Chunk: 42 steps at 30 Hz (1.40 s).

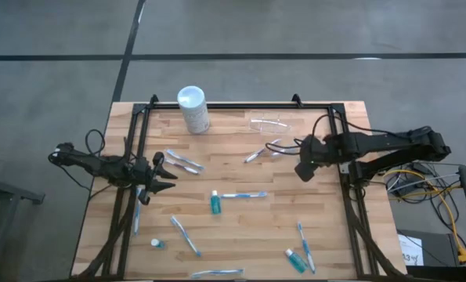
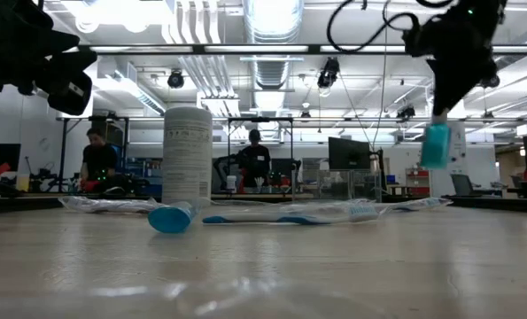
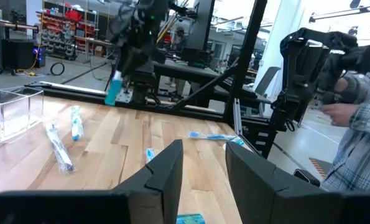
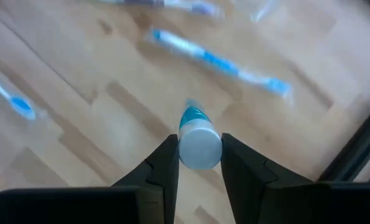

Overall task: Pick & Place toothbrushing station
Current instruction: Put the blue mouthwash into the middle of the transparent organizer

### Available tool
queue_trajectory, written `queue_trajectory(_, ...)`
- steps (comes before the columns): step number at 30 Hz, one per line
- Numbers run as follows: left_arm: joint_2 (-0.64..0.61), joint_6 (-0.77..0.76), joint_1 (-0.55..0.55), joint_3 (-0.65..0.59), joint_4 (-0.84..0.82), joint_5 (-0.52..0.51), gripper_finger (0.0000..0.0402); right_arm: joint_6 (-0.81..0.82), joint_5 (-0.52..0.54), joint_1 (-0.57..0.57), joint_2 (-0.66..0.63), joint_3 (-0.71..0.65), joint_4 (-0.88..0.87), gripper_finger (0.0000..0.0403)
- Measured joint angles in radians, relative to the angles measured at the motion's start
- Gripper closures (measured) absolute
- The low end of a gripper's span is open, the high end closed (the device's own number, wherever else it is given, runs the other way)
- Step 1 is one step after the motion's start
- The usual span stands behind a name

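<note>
Close to the front edge of the wooden desk (image 1: 240,235), several blue-and-white toothbrushes lie scattered: one at the very front (image 1: 216,273), one slanted left of the middle (image 1: 185,236), one at the front right (image 1: 304,246). A small teal tube (image 1: 294,260) lies beside that last brush, and a little teal tube (image 1: 157,244) sits on the left side.

Around the middle, another teal tube (image 1: 214,204) rests just beside a toothbrush lying flat (image 1: 244,195).

At the left edge the left claw (image 1: 165,175) hangs over the desk, its fingers (image 3: 166,177) apart with nothing between them, pointing across the desk. Just past it a wrapped toothbrush (image 1: 184,162) lies on the wood.

On the right side the right claw (image 1: 303,171) hangs above the desk, lifted clear of it, and is clamped on a tube (image 4: 199,140) with a white end and a teal band; in the low view that tube (image 2: 435,144) dangles teal under the dark arm. Wrapped toothbrushes (image 1: 264,150) lie near it on the desk.

Farther back, the clear plastic holder (image 1: 269,123) stands on the wood near the far edge, right of the middle, apart from both claws; the left wrist view shows it as a see-through box (image 3: 9,112). The tall white container (image 1: 193,109) stands upright at the far edge, left of the holder.

Beyond the desk, people (image 2: 96,156) sit at benches in the room, and a person's sleeve (image 3: 359,149) shows beside the frame.
</note>
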Motion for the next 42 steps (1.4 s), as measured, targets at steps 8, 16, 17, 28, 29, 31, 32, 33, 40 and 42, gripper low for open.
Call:
queue_trajectory(8, 0.0, 0.0, 0.0, 0.0, 0.0, 0.0, 0.0275, -0.14, -0.004, -0.125, 0.049, 0.201, -0.012, 0.0305)
queue_trajectory(16, 0.0, 0.0, 0.0, 0.0, 0.0, 0.0, 0.0275, -0.313, -0.103, -0.324, 0.125, 0.388, -0.015, 0.0303)
queue_trajectory(17, 0.0, 0.0, 0.0, 0.0, 0.0, 0.0, 0.0275, -0.335, -0.107, -0.343, 0.141, 0.41, -0.015, 0.0303)
queue_trajectory(28, 0.0, 0.0, 0.0, 0.0, 0.0, 0.0, 0.0275, -0.507, -0.181, -0.5, 0.382, 0.587, -0.016, 0.0303)
queue_trajectory(29, 0.0, 0.0, 0.0, 0.0, 0.0, 0.0, 0.0275, -0.518, -0.181, -0.509, 0.401, 0.599, -0.015, 0.0303)
queue_trajectory(31, 0.0, 0.0, 0.0, 0.0, 0.0, 0.0, 0.0275, -0.536, -0.181, -0.524, 0.438, 0.623, -0.011, 0.0303)
queue_trajectory(32, 0.0, 0.0, 0.0, 0.0, 0.0, 0.0, 0.0275, -0.543, -0.181, -0.53, 0.456, 0.635, -0.009, 0.0303)
queue_trajectory(33, 0.0, 0.0, 0.0, 0.0, 0.0, 0.0, 0.0275, -0.552, -0.182, -0.536, 0.471, 0.646, -0.008, 0.0303)
queue_trajectory(40, 0.0, 0.0, 0.0, 0.0, 0.0, 0.0, 0.0275, -0.6, -0.249, -0.577, 0.579, 0.726, -0.008, 0.0303)
queue_trajectory(42, 0.0, 0.0, 0.0, 0.0, 0.0, 0.0, 0.0275, -0.603, -0.249, -0.586, 0.604, 0.75, -0.009, 0.0303)
